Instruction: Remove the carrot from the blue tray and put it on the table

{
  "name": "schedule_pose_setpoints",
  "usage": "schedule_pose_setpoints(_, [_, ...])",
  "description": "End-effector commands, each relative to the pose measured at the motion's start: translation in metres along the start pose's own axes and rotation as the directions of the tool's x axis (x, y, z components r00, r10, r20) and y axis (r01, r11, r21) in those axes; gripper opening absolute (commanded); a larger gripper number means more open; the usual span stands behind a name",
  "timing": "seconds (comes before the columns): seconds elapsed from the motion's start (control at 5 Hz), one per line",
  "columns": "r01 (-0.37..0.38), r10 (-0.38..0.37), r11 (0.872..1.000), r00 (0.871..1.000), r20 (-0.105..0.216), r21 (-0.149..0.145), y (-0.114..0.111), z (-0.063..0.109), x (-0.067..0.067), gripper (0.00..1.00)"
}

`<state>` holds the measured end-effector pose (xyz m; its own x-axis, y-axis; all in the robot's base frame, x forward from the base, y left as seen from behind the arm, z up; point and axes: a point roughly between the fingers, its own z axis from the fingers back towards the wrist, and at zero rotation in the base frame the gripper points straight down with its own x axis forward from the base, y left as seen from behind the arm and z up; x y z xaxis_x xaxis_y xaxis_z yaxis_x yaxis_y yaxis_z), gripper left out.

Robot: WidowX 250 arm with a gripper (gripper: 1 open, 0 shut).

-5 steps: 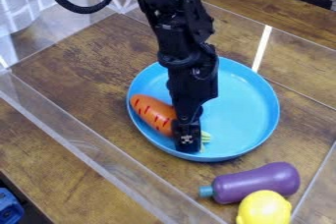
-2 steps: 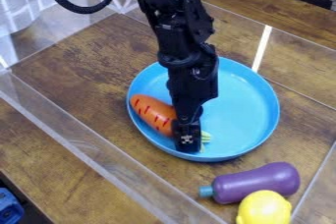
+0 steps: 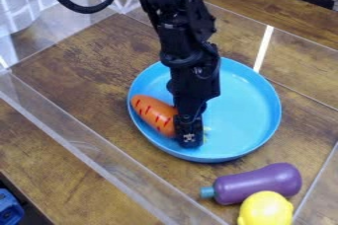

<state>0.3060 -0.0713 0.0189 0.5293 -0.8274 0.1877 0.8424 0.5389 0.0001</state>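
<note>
The orange carrot [image 3: 152,114] lies in the left part of the blue tray [image 3: 258,106], its orange body pointing up-left. My black gripper [image 3: 193,136] points down into the tray at the carrot's lower-right end and hides its green tip. The fingers sit low by the tray floor, close around that end; whether they grip it is hidden by the dark hand. The tray rests on the brown wooden table [image 3: 93,61].
A purple eggplant [image 3: 258,182] and a yellow lemon [image 3: 264,209] lie on the table just in front of the tray at the lower right. A low clear plastic wall [image 3: 79,140] borders the work area along the front left.
The arm has shifted slightly. The fingertips at the carrot's end look drawn closer together than in the earlier frames. The carrot has not moved.
</note>
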Motion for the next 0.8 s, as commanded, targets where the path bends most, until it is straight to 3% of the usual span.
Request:
schedule_pose_setpoints(0.0, [0.035,-0.038,0.998,0.998,-0.044,-0.058,-0.013,-0.018,-0.004,0.00])
schedule_pose_setpoints(0.6, [0.036,-0.039,0.998,0.998,-0.053,-0.057,-0.011,0.006,-0.009,0.00])
